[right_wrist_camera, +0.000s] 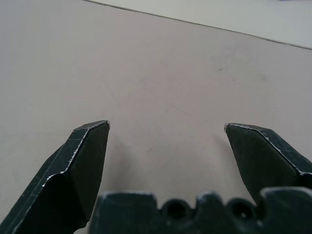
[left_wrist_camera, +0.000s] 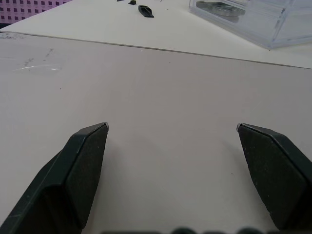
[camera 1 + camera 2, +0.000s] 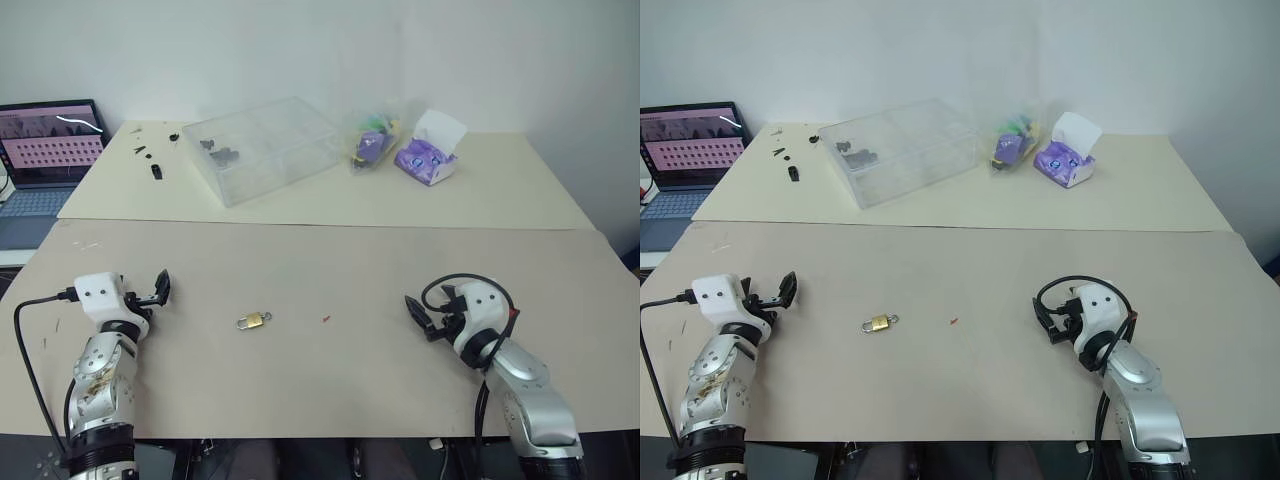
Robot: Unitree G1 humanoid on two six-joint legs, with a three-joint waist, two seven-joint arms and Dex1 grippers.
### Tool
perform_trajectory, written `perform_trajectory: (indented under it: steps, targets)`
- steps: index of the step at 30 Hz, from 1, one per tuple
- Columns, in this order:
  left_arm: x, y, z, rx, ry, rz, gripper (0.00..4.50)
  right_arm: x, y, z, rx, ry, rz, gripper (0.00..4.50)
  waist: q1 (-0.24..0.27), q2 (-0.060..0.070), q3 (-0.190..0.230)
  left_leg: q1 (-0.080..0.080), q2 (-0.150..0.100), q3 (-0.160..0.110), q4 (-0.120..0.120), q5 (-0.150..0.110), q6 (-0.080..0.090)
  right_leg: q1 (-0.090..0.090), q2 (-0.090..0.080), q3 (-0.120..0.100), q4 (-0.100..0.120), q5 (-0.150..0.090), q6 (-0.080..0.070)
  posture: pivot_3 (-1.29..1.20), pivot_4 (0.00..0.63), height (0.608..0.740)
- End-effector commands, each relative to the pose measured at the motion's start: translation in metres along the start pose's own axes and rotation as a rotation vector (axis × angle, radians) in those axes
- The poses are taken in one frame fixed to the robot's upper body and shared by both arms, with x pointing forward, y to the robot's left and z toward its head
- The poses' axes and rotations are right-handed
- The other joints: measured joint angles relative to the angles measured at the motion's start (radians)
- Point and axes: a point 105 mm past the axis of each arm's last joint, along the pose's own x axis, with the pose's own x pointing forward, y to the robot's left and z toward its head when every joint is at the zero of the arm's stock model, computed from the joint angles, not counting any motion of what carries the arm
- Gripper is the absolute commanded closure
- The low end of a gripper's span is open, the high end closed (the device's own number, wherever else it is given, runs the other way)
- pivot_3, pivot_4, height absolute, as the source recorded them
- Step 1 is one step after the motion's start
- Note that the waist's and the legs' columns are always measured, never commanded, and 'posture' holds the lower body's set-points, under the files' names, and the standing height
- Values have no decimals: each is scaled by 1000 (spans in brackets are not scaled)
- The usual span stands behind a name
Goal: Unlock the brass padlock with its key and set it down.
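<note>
Nothing started yet. Head view: brass padlock [image 3: 253, 321] lies on table [image 3: 330, 380] btwn left gripper [image 3: 158, 291] & right gripper [image 3: 420, 316], well apart from both; key can't be made out. Wrist views: both fully spread, empty. Next: probably reach for padlock.

Both arms are silver metal ending in white blocky wrist housings, with black cables looped beside each housing. The left gripper [image 3: 160, 289] and right gripper [image 3: 417, 315] carry black wedge-shaped fingers [image 2: 83, 165].
</note>
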Motion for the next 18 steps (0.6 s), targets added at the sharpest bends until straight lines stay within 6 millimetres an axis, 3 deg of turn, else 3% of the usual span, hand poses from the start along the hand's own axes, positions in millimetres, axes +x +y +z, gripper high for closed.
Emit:
perform_trajectory:
  steps: [1,8,14,18]
  targets:
    - [5,-6,15,3,-55,-43,21,0,-6,13,-23,-60,-24,0,0,0,0,0,0,0,0,0,0,0,0,0,0,0,0,0,150,740]
    - [2,-31,34,37,-71,-267,21,2,5,31,-85,-81,141,0,-1,0,0,0,0,0,0,0,1,0,0,0,-1,0,-1,0,150,740]
    - [-29,-85,47,141,-1,-731,21,-2,31,51,-152,-76,485,0,-7,0,0,-1,0,0,0,3,5,-1,0,0,-1,-2,-5,0,150,740]
    - [-55,-102,56,180,87,-985,21,-28,61,68,-146,-75,804,0,-5,0,1,-2,1,0,0,3,5,-2,0,0,0,-4,-6,0,150,740]
